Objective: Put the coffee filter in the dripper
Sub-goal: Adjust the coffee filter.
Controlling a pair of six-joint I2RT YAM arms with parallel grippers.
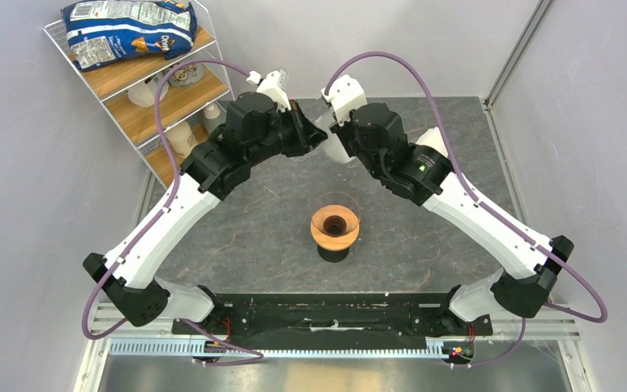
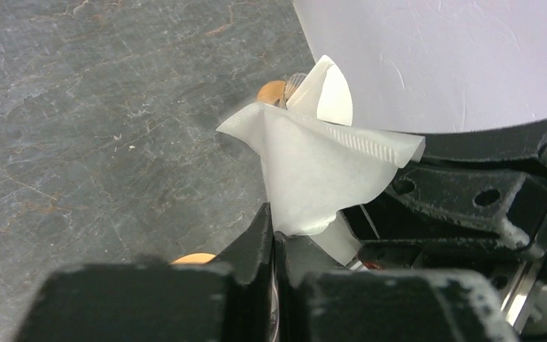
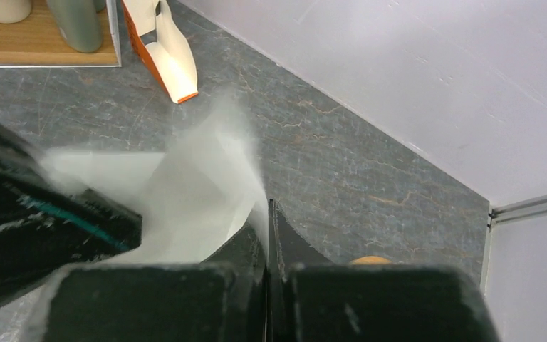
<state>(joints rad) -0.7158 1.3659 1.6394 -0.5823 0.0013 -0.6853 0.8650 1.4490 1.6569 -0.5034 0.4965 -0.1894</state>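
Observation:
The coffee filter [image 1: 327, 128], a thin cream-white paper cone, hangs in the air at the back of the table, pinched from both sides. My left gripper [image 1: 318, 137] is shut on one edge; in the left wrist view the filter [image 2: 320, 167] spreads out from its closed fingertips [image 2: 276, 229]. My right gripper [image 1: 340, 140] is shut on the other edge of the filter [image 3: 185, 189], paper caught at its tips [image 3: 267, 214]. The dripper [image 1: 335, 223], a glass cone with a wooden ring collar, stands on a dark base at the table's middle, nearer than both grippers.
A wire shelf [image 1: 157, 96] with cups and a blue snack bag [image 1: 127, 29] stands at the back left. The orange-and-white filter packet [image 3: 167, 50] lies on the table by the shelf. Walls close the back and right.

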